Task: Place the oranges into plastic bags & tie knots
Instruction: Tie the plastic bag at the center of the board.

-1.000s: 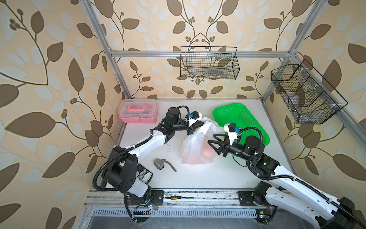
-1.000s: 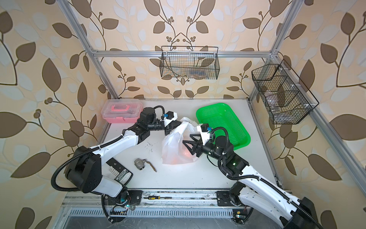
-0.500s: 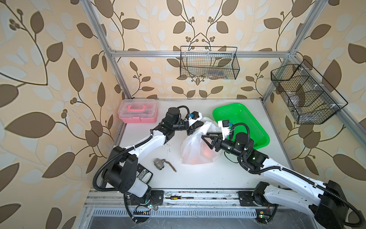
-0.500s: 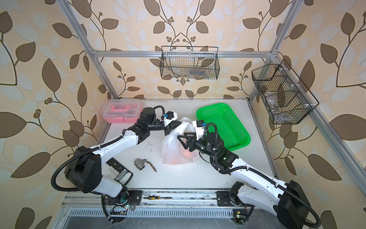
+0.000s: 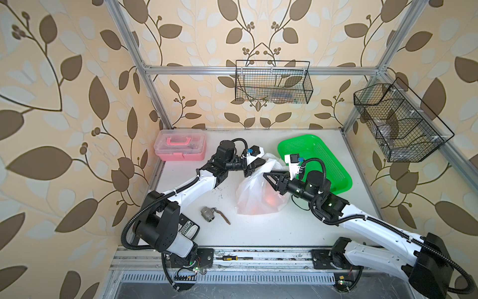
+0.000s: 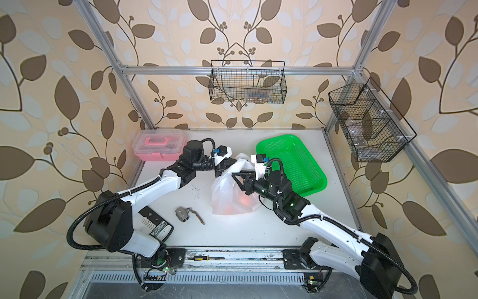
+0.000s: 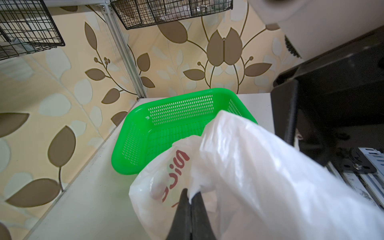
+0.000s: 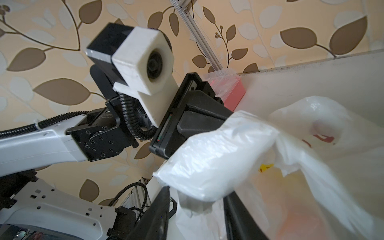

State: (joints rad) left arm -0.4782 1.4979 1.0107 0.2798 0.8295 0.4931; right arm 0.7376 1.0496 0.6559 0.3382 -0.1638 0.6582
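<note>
The translucent white plastic bag [image 5: 258, 191] is seen standing on the white table [image 5: 258, 233], right at mid-table, and it is flanked by both arms. Just beside it, toward the back right of the table, the green mesh basket [image 5: 323, 160] is found. From the left wrist view the bag's upper film is seen overlapping the basket's near corner, though contact cannot be confirmed. An orange glow is picked out low in the bag in both top views. The oranges [image 5: 270, 198] are inside, down at the bottom, but their number cannot be counted through the film.

Now to the left gripper [image 7: 189, 194]: its jaws are pressed together, and a pinch of the bag's upper edge is caught between them, beside the red lettering [image 7: 176, 172]. That edge is held up off the table, so the bag is drawn into a peak on the left arm's side.

Over on the other side, the right gripper [image 8: 196, 195] is placed at the bag's top. Its jaws are spread, one on each side of a bunched fold of film, and no firm squeeze on that fold can be made out.

Elsewhere, a pink toolbox with a clear lid [image 5: 179, 145] is parked at the back left corner. A metal ball valve [image 5: 208, 214] is lying on the table near the bag's front left corner, not touching it.
</note>
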